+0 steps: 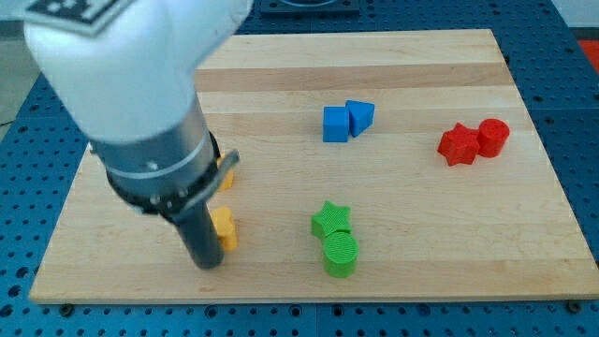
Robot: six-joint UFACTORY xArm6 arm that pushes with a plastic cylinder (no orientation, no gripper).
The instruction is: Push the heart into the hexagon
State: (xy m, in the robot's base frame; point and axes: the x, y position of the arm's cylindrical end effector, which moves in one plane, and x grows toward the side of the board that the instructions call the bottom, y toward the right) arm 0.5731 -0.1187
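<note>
My tip (pixel 204 264) rests on the board at the lower left. It sits against the left side of a yellow block (pixel 226 228), whose notched outline suggests the heart. A second yellow block (pixel 226 174), possibly the hexagon, lies a short way toward the view's top. The arm's body hides most of it, so its shape cannot be made out. The two yellow blocks are apart.
A blue cube (pixel 335 124) and a blue wedge (pixel 360 115) touch at the upper middle. A red star-like block (pixel 458 145) and a red cylinder (pixel 493 137) touch at the right. A green star (pixel 331 219) touches a green cylinder (pixel 341 254) at the bottom middle.
</note>
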